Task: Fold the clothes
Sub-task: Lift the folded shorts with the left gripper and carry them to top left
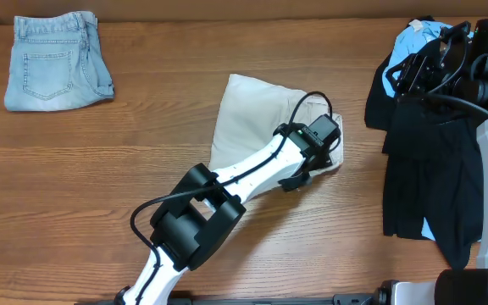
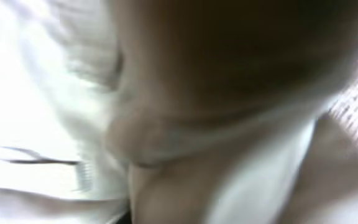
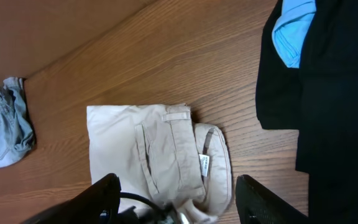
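Observation:
The pale beige shorts (image 1: 248, 119) lie folded in the middle of the wooden table, waistband and label towards the right; they also show in the right wrist view (image 3: 135, 143). My left gripper (image 1: 302, 176) is down at their front right edge, where the cloth is bunched. Blurred beige cloth (image 2: 42, 124) fills the left wrist view and hides the fingers. My right gripper (image 3: 179, 205) is open and empty, held high at the table's right side (image 1: 409, 72). Black garments (image 1: 430, 169) with a light-blue one (image 1: 418, 38) lie at the right.
A folded pair of light-blue denim shorts (image 1: 58, 59) lies at the far left corner, also in the right wrist view (image 3: 2, 134). The black pile (image 3: 340, 93) and light-blue cloth (image 3: 294, 31) reach the table's right edge. Bare wood (image 1: 142, 144) lies between the denim and the beige shorts.

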Tool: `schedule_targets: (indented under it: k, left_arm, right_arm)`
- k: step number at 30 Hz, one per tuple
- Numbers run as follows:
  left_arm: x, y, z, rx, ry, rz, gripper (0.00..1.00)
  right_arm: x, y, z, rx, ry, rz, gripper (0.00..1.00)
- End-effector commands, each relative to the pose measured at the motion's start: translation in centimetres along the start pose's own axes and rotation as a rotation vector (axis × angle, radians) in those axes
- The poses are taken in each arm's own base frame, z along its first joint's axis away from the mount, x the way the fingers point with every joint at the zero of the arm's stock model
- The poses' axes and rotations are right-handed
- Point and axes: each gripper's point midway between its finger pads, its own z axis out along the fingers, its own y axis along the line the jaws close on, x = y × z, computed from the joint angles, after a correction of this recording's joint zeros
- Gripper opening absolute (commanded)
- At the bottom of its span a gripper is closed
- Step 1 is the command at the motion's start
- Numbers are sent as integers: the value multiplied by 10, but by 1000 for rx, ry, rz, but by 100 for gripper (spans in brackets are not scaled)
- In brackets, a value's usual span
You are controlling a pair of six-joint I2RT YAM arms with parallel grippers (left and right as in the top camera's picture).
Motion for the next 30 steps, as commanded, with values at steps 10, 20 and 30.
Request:
schedule_targets:
  k: [10,20,30]
  left_arm:
    - [50,114,-6,-272,58,-565,4]
    - [118,246,-115,-336,14,-932,4]
    - [198,323,-236,-447,-184,-1182,4]
  right_arm:
    - [-5,0,-5,4,-22,-7,63]
    - [-7,0,-5,2,-28,-9,63]
    - [-7,-1,-5,9,-29,-9,63]
